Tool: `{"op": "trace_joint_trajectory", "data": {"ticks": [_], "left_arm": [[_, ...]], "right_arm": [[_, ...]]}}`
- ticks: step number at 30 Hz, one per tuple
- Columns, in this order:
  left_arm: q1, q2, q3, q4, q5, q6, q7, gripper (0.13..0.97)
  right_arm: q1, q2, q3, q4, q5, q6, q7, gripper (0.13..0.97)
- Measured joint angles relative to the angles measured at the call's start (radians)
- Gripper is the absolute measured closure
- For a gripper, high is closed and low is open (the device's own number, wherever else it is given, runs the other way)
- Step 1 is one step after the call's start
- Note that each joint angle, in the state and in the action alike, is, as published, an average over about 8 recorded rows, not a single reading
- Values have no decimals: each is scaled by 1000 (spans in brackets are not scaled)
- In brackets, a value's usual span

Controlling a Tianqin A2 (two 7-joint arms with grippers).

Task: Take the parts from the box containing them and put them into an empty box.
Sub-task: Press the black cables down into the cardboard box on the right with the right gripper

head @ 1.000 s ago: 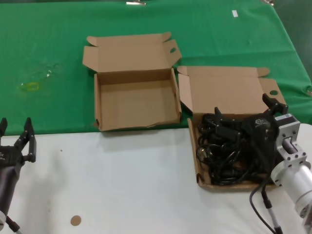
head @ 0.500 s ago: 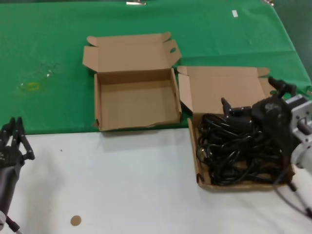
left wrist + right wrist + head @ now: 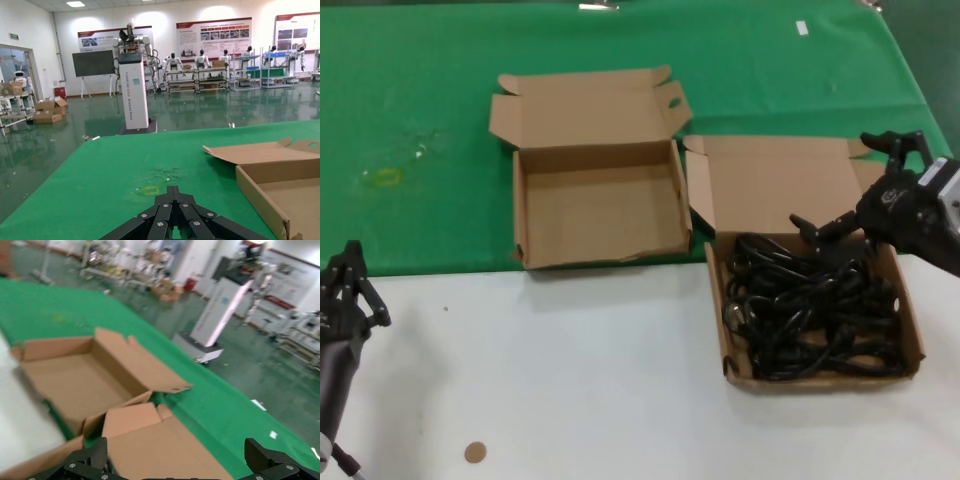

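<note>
The black power cables [image 3: 810, 315] lie tangled in the shallow cardboard box [image 3: 912, 330] at the right. Its lid [image 3: 770, 180] lies folded back behind it and also shows in the right wrist view [image 3: 160, 440]. My right gripper [image 3: 850, 182] is open and empty, above the box's far right part, in front of the lid; it hides the lid's hole. The empty box [image 3: 600, 215], with an oval hole [image 3: 673, 103] in its lid flap, stands left of it [image 3: 70, 375] [image 3: 285, 187]. My left gripper [image 3: 347, 283] [image 3: 173, 190] is shut and empty at the near left.
The right box straddles the border between the green cloth [image 3: 420, 80] and the white table top [image 3: 570, 380]. A small brown disc [image 3: 474, 452] lies on the white surface near the front. A faint yellowish mark [image 3: 382, 177] is on the cloth at the left.
My right gripper has lifted off the cable pile and moved back and right toward the lid, empty. My left gripper's fingers have closed.
</note>
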Motion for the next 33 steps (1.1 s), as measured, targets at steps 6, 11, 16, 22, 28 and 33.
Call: {"op": "trace_joint_trajectory", "data": {"ticks": [6, 11, 16, 22, 28, 33], "left_arm": [[0, 0, 0, 0, 0, 0, 0, 953], [0, 0, 0, 0, 0, 0, 0, 953], [0, 0, 0, 0, 0, 0, 0, 953], [0, 0, 0, 0, 0, 0, 0, 953], [0, 0, 0, 0, 0, 0, 0, 953], [0, 0, 0, 0, 0, 0, 0, 953]], "right_arm": [[86, 23, 2, -49, -70, -198, -26, 129], [161, 35, 3, -85, -113, -372, -67, 129], [245, 46, -7, -121, -139, -568, -128, 129], [363, 41, -33, -185, -183, -801, -217, 129], [469, 4, -66, -267, -272, -960, -285, 129], [524, -35, -86, -329, -334, -1037, -326, 129]]}}
